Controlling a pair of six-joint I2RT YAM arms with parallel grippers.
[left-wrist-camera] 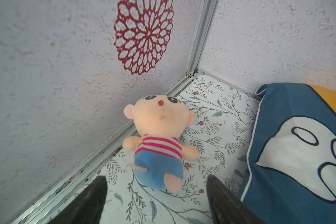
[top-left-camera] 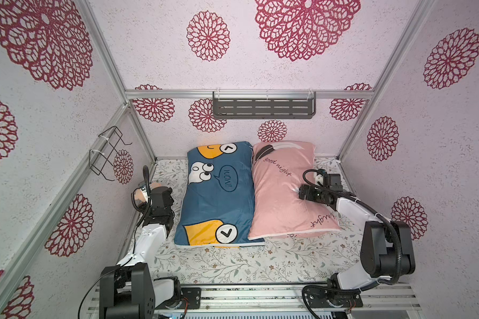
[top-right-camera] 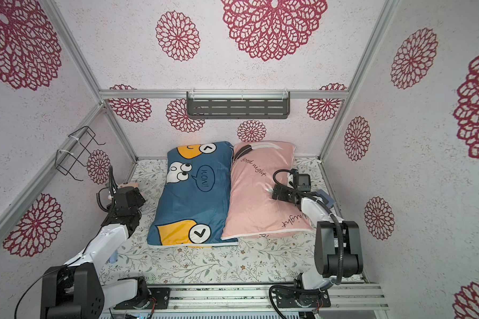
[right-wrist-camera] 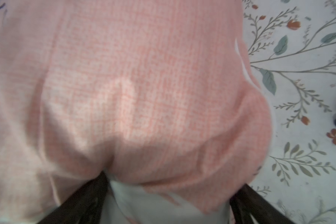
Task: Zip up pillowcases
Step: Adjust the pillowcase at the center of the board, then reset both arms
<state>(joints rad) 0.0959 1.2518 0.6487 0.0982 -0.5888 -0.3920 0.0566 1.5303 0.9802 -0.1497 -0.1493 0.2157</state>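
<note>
Right gripper [right-wrist-camera: 173, 180], jaws wide, straddles the pink case [top-left-camera: 277, 198] edge, probably seeking the zipper. Left gripper [left-wrist-camera: 156, 176] is released. Next: pinch the slider.

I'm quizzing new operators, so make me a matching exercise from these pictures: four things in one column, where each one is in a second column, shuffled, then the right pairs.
Things
1. blue pillowcase
2. pink pillowcase
3. doll
4. shelf

Places
A. hung on the back rail
B. against the right fingers
C. by the left wall
D. between the doll and the pink pillowcase

Pairs: 1-D, 2-B, 3-C, 4-A
</note>
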